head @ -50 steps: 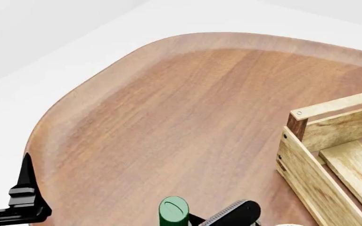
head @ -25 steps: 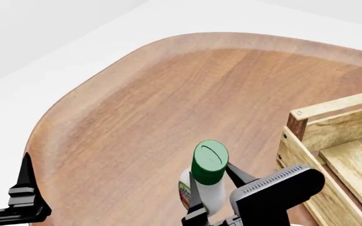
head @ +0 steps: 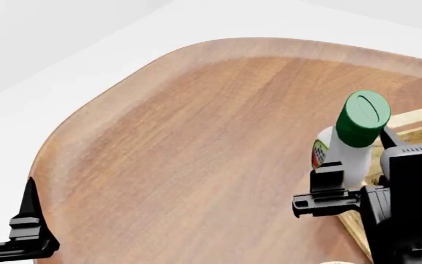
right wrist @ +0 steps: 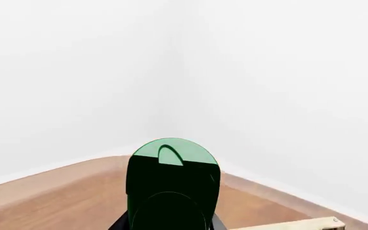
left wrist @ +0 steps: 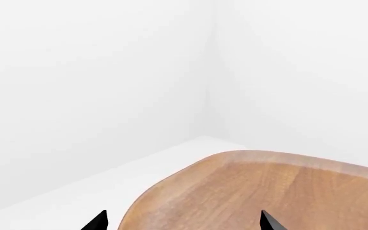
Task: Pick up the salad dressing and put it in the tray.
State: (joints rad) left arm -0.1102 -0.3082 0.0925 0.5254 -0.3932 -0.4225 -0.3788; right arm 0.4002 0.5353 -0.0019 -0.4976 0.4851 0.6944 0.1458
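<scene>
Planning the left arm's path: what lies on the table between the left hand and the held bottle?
Nothing: the head view shows bare table between the left hand and the bottle.

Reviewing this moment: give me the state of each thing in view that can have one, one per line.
Dressing: lifted off the table, held upright, green cap on.
Right claw: shut on the dressing.
Left claw: open, holding nothing, at the table edge.
Tray: mostly hidden behind the right arm; contents cannot be told.
Table: bare where visible, except for a white round object at the bottom edge of the head view.

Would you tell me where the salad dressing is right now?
In the head view, the salad dressing is at the right, held in the right gripper, beside the tray.
</scene>
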